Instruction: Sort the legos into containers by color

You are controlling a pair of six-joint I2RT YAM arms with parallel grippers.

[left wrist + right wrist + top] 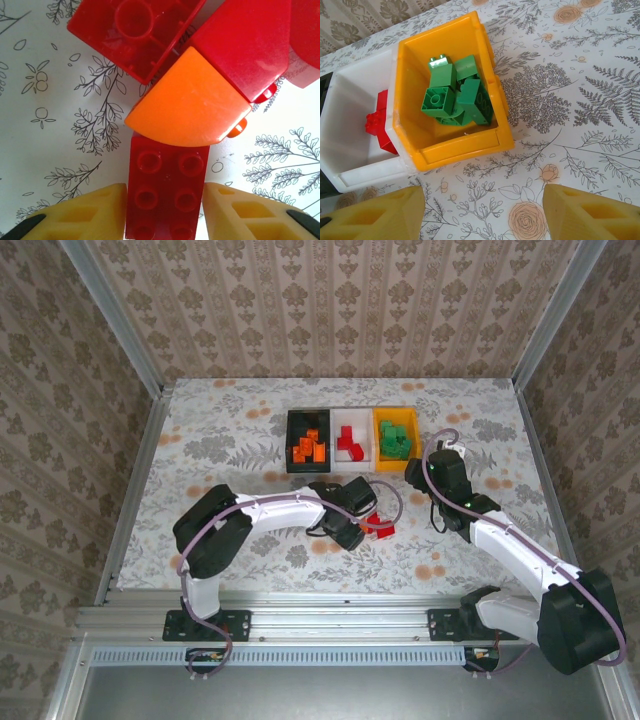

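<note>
In the left wrist view my left gripper (165,215) is down on the table, its yellow fingers pressed against both long sides of a red lego (165,190). An orange curved lego (187,107) lies against that brick's far end, with three more red legos (135,30) (245,45) beyond it. The three containers stand in a row: black (292,445) holding orange legos (308,448), white (355,420) holding red ones (377,122), and yellow (465,145) holding green ones (455,95). My right gripper (482,215) hovers open just in front of the yellow container, nothing between its fingers.
The loose red legos (379,528) lie on the floral tablecloth in front of the containers, between the two arms. Patterned walls with metal frame rails (135,480) enclose the table on three sides.
</note>
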